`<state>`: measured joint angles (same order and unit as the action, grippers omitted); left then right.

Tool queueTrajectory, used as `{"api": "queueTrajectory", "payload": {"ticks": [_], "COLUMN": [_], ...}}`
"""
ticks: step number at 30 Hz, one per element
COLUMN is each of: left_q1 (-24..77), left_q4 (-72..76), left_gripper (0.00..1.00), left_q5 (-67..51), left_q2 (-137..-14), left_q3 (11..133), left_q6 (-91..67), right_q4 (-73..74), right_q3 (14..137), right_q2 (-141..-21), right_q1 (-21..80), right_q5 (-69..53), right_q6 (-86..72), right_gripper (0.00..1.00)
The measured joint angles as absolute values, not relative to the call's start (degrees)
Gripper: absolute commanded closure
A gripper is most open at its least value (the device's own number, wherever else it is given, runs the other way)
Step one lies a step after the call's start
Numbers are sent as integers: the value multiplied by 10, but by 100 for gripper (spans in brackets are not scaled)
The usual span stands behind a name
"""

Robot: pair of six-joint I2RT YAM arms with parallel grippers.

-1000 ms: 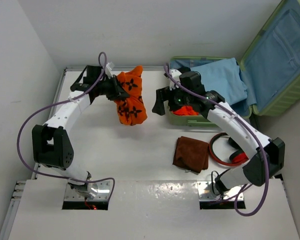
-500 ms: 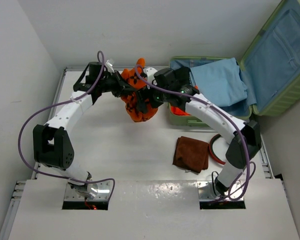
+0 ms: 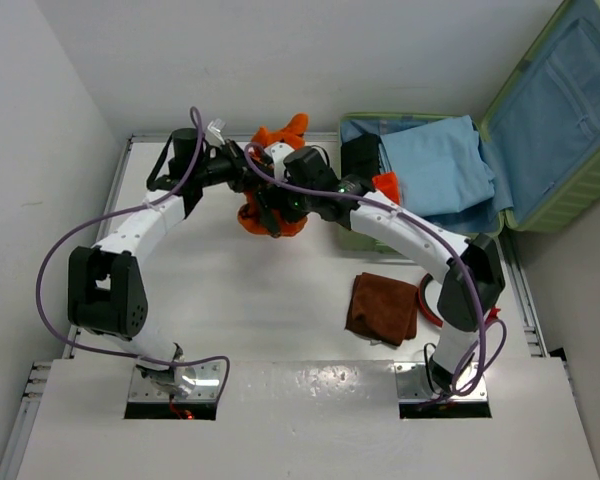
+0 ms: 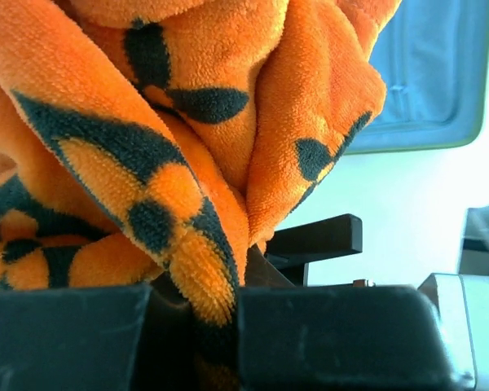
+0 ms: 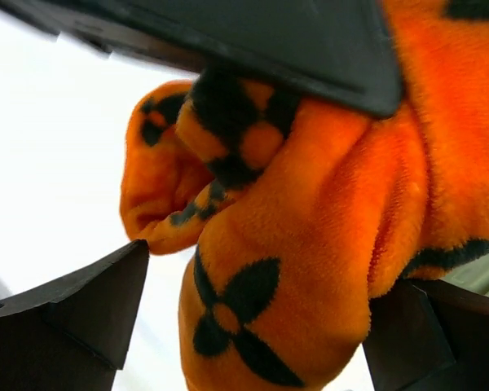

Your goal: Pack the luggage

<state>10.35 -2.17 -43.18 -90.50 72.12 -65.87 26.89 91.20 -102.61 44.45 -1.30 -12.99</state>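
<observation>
The light-green luggage [image 3: 570, 208] lies open at the back right, its lid up showing the pale blue lining, which also shows in the left wrist view [image 4: 440, 73]. A blue towel [image 3: 435, 165] lies in its base. My left gripper [image 3: 242, 172] is shut on an orange fleece cloth with black flowers [image 3: 285, 132] and holds it above the table left of the luggage; the cloth is pinched between the pads [image 4: 200, 326]. My right gripper [image 3: 270, 212] is open, its jaws on either side of the hanging cloth [image 5: 310, 269], with a gap at the left finger [image 5: 73, 301].
A folded brown cloth [image 3: 383, 308] lies on the table in front of the luggage. Red headphones [image 3: 428, 300] lie to its right, partly hidden by my right arm. A small orange item [image 3: 385, 185] shows at the luggage's near edge. Walls close in the back and left.
My right arm has swung left from the luggage to the orange cloth, and its jaws now straddle it. My left gripper lifted the cloth slightly up and to the right, bunching it.
</observation>
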Motion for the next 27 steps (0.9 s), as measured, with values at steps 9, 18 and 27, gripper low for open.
{"api": "queueTrajectory", "payload": {"ticks": [9, 18, 27], "left_q1": [100, 109, 110], "left_q4": [60, 120, 139], "left_gripper": [100, 100, 88], "left_q5": [-437, -440, -443], "left_q2": [-895, -867, -865], "left_q3": [671, 637, 628], "left_q6": [-744, -792, -815], "right_q4": [211, 191, 161], "right_q3": [887, 887, 888], "right_q2": [-1044, -1044, -1050], "right_q1": [416, 376, 375], "right_q5": [39, 34, -55], "right_q6": [-146, -185, -190], "right_gripper": [33, 5, 100]}}
